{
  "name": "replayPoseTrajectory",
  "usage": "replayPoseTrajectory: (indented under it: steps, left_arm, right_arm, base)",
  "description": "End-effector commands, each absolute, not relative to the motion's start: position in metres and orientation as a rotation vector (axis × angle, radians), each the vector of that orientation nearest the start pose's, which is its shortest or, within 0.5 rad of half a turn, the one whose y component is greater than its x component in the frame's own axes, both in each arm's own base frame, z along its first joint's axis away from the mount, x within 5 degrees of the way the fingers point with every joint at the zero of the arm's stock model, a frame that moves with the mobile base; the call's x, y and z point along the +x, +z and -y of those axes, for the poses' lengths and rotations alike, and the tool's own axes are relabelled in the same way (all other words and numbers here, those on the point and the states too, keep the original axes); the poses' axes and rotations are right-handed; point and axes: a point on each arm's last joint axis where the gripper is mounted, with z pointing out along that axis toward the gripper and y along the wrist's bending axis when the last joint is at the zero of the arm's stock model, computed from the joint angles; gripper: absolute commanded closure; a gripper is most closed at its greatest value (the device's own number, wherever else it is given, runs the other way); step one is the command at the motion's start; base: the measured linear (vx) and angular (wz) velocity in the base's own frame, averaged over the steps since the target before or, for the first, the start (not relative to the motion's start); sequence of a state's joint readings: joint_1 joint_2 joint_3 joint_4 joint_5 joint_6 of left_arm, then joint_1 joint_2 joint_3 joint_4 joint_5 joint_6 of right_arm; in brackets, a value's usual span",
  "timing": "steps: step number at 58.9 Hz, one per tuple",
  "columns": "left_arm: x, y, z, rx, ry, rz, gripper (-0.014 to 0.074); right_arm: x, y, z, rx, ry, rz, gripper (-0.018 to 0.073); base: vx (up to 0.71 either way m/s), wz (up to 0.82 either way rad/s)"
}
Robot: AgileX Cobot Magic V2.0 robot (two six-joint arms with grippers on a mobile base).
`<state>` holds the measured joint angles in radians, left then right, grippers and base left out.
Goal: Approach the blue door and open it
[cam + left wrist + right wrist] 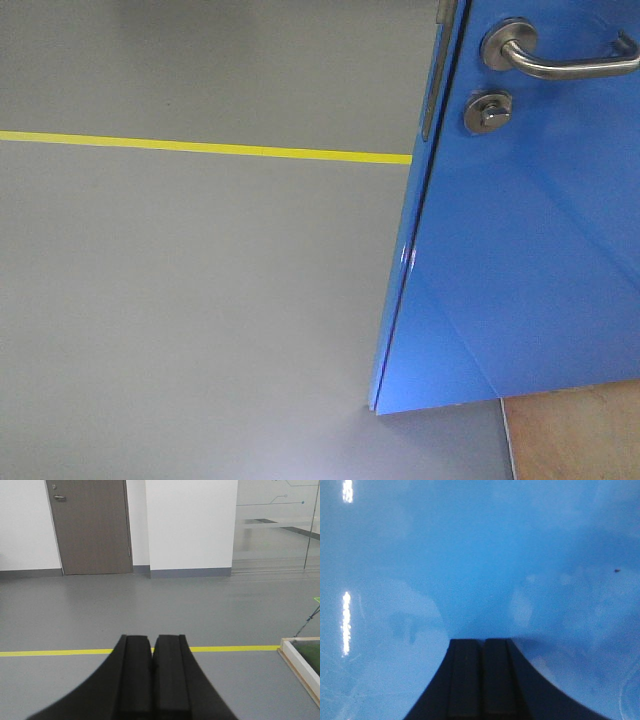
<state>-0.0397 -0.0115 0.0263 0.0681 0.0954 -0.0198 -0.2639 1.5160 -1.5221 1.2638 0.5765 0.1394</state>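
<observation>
Both grippers were pinched closed, empty: left gripper (pixel 152 639) saw grey floor (pixel 150 605), yellow line (pixel 55 653). Only right gripper (pixel 483 641) view was filled w/ blue door (pixel 480 555); front cam had it at 3 o'clock.

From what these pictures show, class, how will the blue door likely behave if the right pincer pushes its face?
The blue door looks like a rigid flat panel, so it should probably swing whole, not flex. Its glossy face mirrors lights, so the shut right pincer may slide. The lever handle likely gives surer purchase.
</observation>
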Motion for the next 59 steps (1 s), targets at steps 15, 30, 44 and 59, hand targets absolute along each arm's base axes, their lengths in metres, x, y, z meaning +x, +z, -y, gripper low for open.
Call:
replayPoseTrajectory:
  steps: [15,30,44,59]
  left_arm:
    - [0.0539,0.2138,0.002,0.058,0.001,-1.468,0.0524]
    - [0.0539,0.2138,0.002,0.058,0.001,-1.468,0.0524]
    - [0.0539,0.2138,0.002,0.058,0.001,-1.468,0.0524]
    - [0.0539,0.2138,0.002,0.058,0.001,-1.468,0.0524]
  right_arm:
    - [0.3401,0.4659,0.045,0.942,1.26,-1.451,0.0561]
    - [0.3401,0.4659,0.045,0.942,1.26,-1.451,0.0561]
    - [0.3401,0.4659,0.045,0.942,1.26,-1.451,0.0561]
    - [0.3401,0.4659,0.045,0.942,1.26,-1.451,0.0561]
  base:
    - [0.17,0.05]
    - [0.18,0.05]
    - [0.18,0.02]
    - [0.19,-0.03]
